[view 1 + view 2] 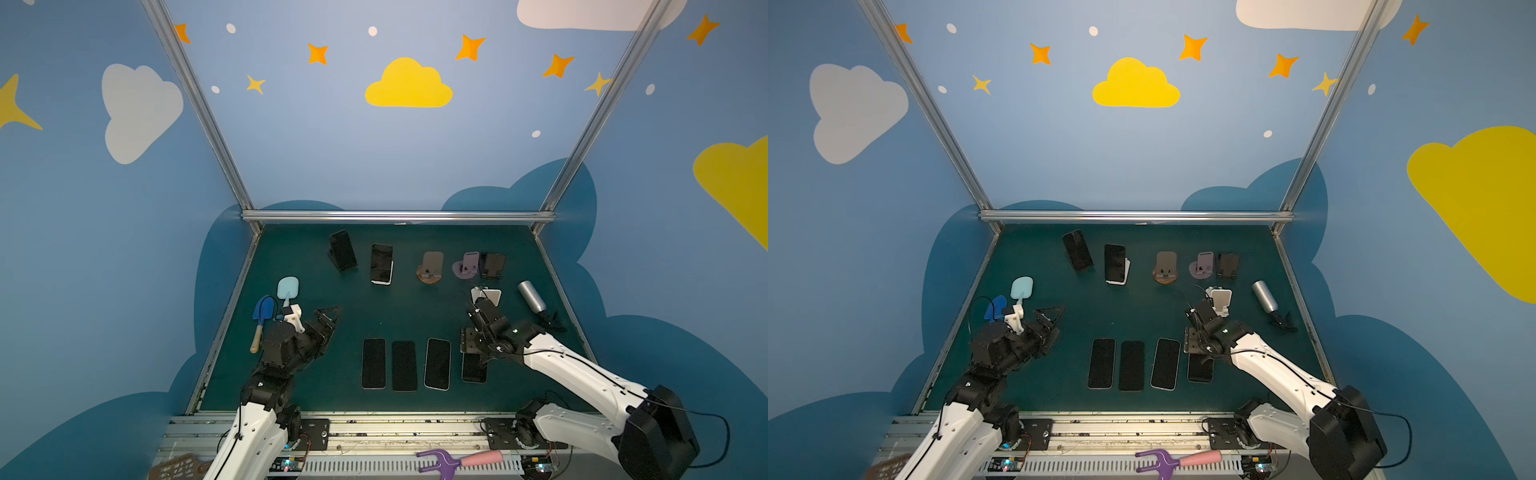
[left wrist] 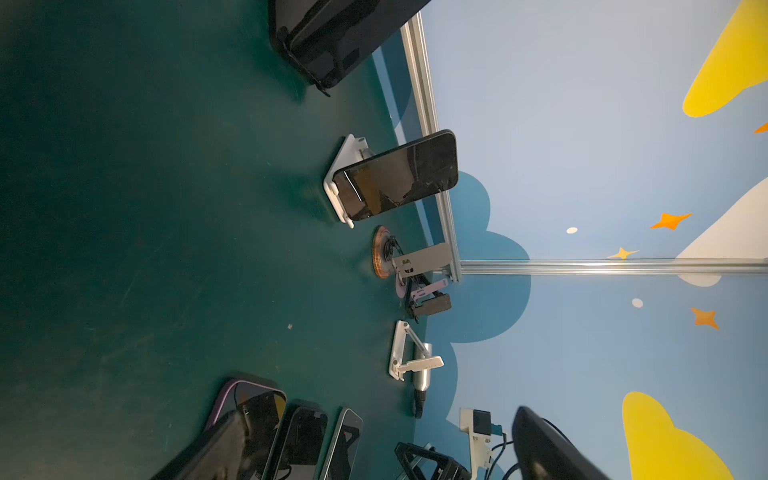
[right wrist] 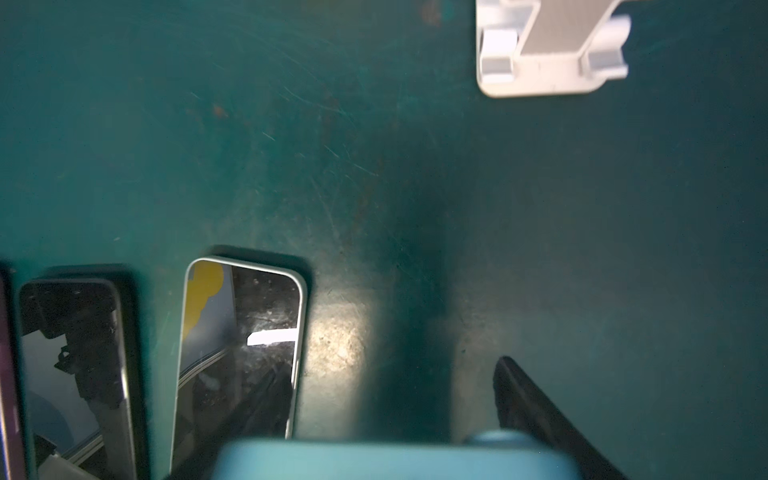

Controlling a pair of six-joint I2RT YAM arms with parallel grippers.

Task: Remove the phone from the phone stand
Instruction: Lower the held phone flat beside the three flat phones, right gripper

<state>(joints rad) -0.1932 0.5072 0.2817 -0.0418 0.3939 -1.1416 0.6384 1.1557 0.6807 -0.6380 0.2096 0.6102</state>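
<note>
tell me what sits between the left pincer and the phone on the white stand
Nothing: only bare mat lies between the left pincer and the phone, as both top views show.

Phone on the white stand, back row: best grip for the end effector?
I'd pinch the phone by its long edges near the top, from above: it leans back, upper half free, while the white stand supports only its lower end.

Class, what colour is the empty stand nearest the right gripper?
White; the stand shows best in the right wrist view.
</note>
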